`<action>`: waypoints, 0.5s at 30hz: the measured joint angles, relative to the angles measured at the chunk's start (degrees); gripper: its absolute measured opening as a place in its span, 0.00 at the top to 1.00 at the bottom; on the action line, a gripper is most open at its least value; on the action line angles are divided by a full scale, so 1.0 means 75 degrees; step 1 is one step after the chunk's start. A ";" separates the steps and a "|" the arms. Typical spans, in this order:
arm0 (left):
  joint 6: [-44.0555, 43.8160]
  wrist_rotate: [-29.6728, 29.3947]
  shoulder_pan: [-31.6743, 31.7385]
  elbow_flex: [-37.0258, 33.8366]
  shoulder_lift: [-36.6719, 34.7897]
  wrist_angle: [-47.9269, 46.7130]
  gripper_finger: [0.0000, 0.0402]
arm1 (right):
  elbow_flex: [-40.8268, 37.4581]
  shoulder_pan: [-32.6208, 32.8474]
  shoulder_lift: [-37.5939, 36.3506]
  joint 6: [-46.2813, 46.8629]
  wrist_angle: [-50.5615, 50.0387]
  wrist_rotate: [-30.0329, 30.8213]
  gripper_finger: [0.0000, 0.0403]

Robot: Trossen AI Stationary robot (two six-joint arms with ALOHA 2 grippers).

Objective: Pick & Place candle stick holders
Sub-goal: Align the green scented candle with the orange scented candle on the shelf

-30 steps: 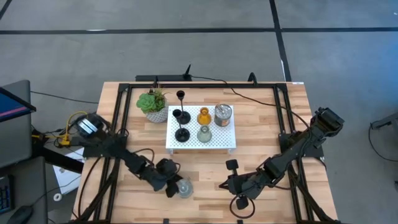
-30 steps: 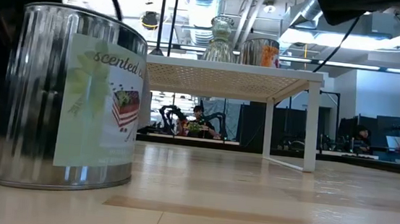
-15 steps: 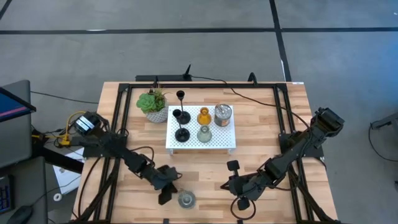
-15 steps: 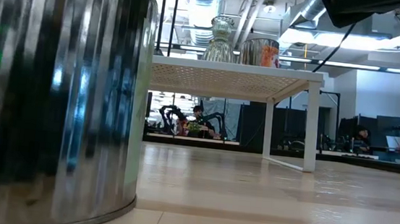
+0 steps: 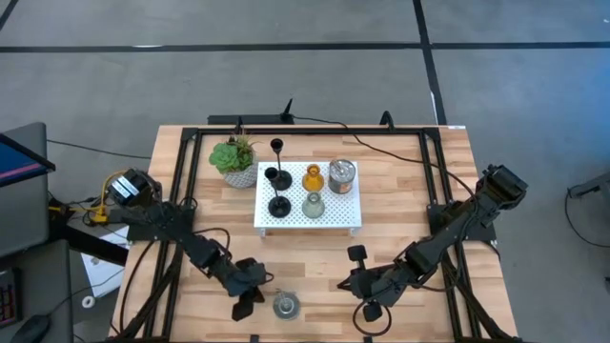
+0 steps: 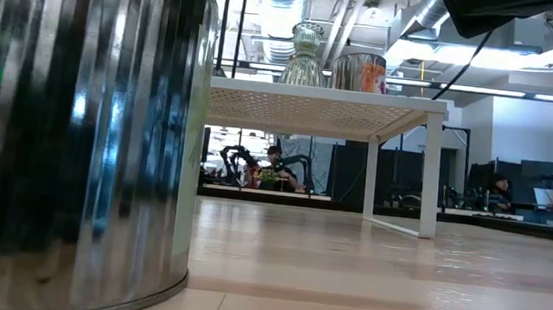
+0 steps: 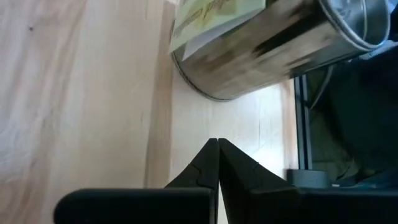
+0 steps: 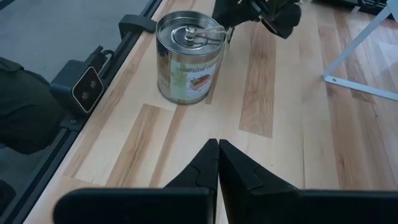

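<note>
The left gripper [image 5: 244, 307] is sitting low over the near edge of the table [image 5: 400, 181], its two fingers [image 7: 200, 169] pressed together on nothing. Just beside it a silvery candle tin [image 5: 285, 305] is standing upright on the bare wood, apart from the fingertips. The same tin is filling the left side of the low view [image 6: 78, 128].

The right gripper [image 5: 357, 284] is waiting near the front of the table too, right of the tin, fingers likewise closed and empty.

Farther back, the white perforated platform [image 5: 343, 218] is carrying the rest: two black thin-stemmed holders [image 5: 279, 205] along its left side, an amber holder [image 5: 313, 178], a pale green holder [image 5: 313, 205] in front of it, and a second silvery tin [image 5: 341, 176] at the right. A potted plant [image 5: 233, 157] is standing just left of the platform.
</note>
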 joint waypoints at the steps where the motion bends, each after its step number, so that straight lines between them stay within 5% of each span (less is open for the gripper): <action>1: -0.0005 -0.0007 -0.0020 0.0000 0.0023 0.0032 0.99 | 0.0000 0.0000 0.0000 0.0000 0.0000 0.0000 0.99; 15: 0.0017 -0.0033 -0.0077 0.0003 0.0052 0.0359 0.99 | 0.0000 0.0000 0.0000 0.0000 0.0003 0.0000 0.99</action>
